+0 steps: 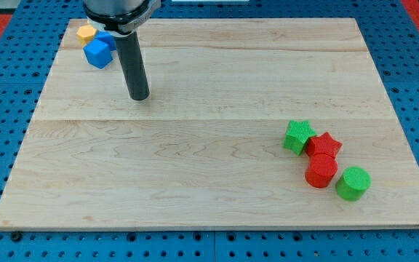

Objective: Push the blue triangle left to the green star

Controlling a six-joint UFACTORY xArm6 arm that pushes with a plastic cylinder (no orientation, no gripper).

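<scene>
My rod comes down from the view's top, and my tip [139,97] rests on the wooden board [209,189] at the upper left. A blue cube [98,53] lies up and to the left of the tip, apart from it. A second blue block [108,38] sits just behind the cube, partly hidden by the rod, so its shape is unclear. The green star [297,136] lies far off at the view's lower right, touching a red star [324,145].
A yellow block [86,32] sits at the board's top left corner beside the blue blocks. A red cylinder [321,172] lies below the red star, and a green cylinder [353,183] sits to its right. A blue pegboard [6,109] surrounds the board.
</scene>
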